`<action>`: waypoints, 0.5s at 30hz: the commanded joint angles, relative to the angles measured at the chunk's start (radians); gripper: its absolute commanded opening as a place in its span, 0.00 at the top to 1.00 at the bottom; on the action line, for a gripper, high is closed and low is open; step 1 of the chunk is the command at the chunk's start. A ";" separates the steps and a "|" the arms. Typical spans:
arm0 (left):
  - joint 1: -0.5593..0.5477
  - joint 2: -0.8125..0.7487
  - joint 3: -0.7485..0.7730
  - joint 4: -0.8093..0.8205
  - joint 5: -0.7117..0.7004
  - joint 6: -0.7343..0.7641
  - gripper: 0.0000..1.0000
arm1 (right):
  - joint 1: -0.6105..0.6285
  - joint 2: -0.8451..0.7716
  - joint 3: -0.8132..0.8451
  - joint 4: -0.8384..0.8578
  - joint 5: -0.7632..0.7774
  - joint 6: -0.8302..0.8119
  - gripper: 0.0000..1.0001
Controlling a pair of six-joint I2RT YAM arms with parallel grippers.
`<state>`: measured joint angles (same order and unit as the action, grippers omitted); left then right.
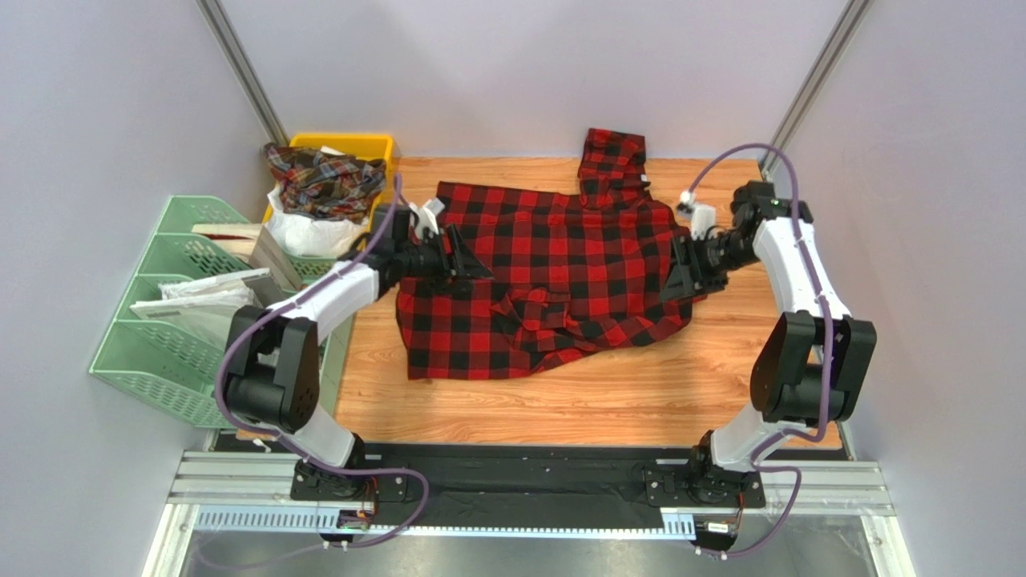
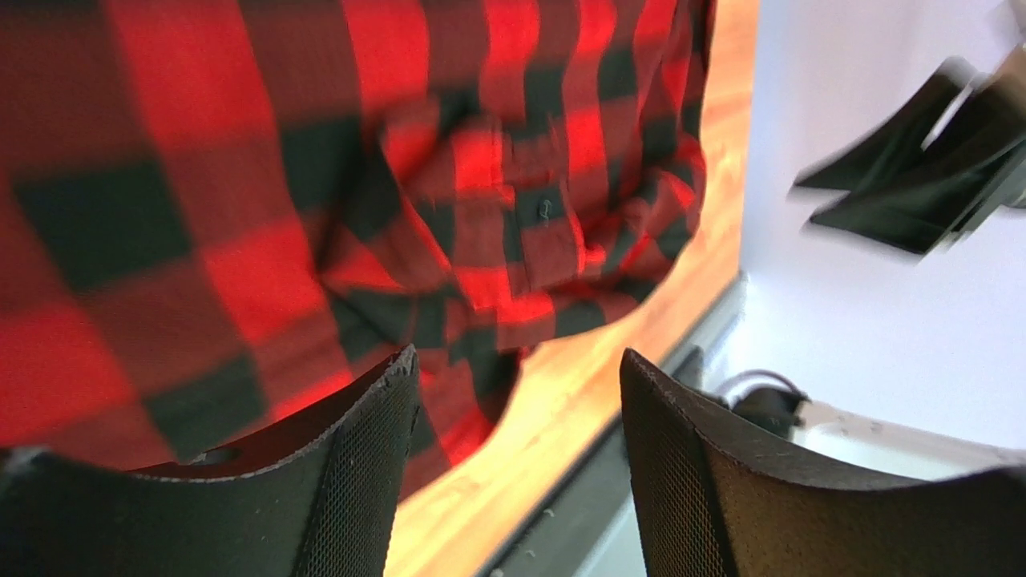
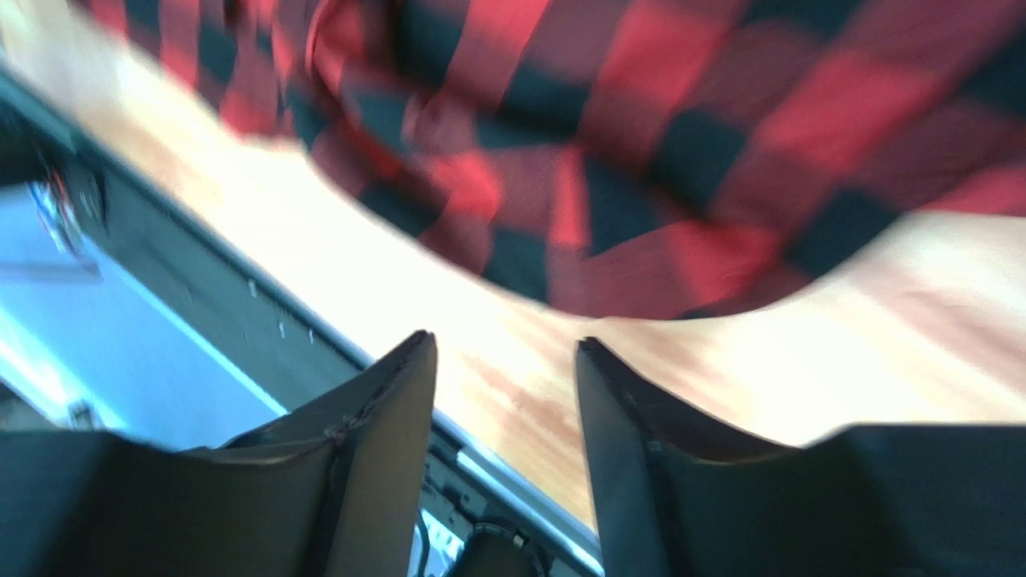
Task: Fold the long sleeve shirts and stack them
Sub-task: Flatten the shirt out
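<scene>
Shirt (image 1: 548,271) lies between left end effector (image 1: 472,265) and right end effector (image 1: 677,277).

Top view: high at the near side, looking down over the whole table (image 1: 578,409). Wrist views: close and low (both blurred), sharing the shirt (image 1: 542,283) hem and the table's near edge.

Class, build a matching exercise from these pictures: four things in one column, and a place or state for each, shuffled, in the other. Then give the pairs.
Column one
1. red-and-black plaid shirt
2. yellow bin
3. green mesh rack
4. left gripper

Column two
A. holds papers, at the far left
B. open, at the shirt's left edge
C. spread on the wooden table
D. holds a darker plaid garment

Pairs: 1-C; 2-D; 3-A; 4-B
</scene>
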<state>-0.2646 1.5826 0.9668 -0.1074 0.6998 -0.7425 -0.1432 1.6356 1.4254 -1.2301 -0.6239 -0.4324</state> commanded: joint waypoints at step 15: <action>0.208 0.054 0.358 -0.383 0.216 0.511 0.27 | 0.801 -0.194 -0.384 0.621 0.480 -0.059 0.44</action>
<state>-0.1410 1.6012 1.2659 -0.4469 0.7784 -0.2352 0.5457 1.3705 1.0061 -0.8101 -0.3027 -0.4946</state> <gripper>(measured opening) 0.678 0.558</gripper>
